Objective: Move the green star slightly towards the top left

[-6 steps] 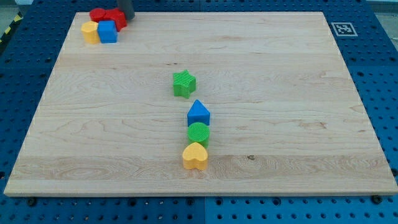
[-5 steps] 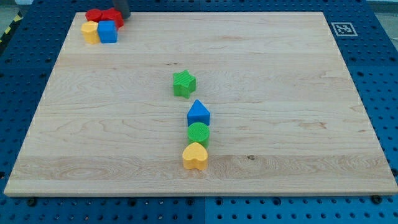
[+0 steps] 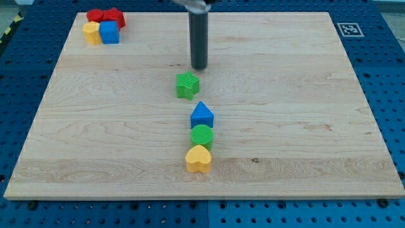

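Observation:
The green star [image 3: 187, 85] lies near the middle of the wooden board [image 3: 285, 126]. My tip [image 3: 199, 67] is just above and slightly right of the star in the view, a small gap away and not touching it. The dark rod rises from the tip to the view's top edge.
Below the star, a blue house-shaped block [image 3: 202, 115], a green round block [image 3: 202, 135] and a yellow heart [image 3: 199, 159] form a column. At the top left corner sit two red blocks [image 3: 105, 16], a yellow block [image 3: 92, 31] and a blue cube [image 3: 109, 32]. A marker tag [image 3: 348, 29] is at the top right.
The rod has moved from the top left corner beside the red blocks to just above the green star. The two red blocks have moved slightly left; no other block has moved.

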Tool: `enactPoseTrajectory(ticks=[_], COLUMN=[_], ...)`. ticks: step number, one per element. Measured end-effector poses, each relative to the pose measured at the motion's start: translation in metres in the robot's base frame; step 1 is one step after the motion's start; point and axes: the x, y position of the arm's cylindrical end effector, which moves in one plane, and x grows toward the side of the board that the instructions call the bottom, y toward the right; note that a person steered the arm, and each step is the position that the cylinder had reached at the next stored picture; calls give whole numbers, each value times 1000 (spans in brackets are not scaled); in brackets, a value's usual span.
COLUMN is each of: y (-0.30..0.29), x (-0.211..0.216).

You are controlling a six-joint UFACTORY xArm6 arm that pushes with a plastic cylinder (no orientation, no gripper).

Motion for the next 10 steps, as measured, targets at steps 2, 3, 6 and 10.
enactPoseTrajectory(ticks=[2, 3, 6, 10], y=[4, 3, -24, -87], x=[61, 67, 46, -32])
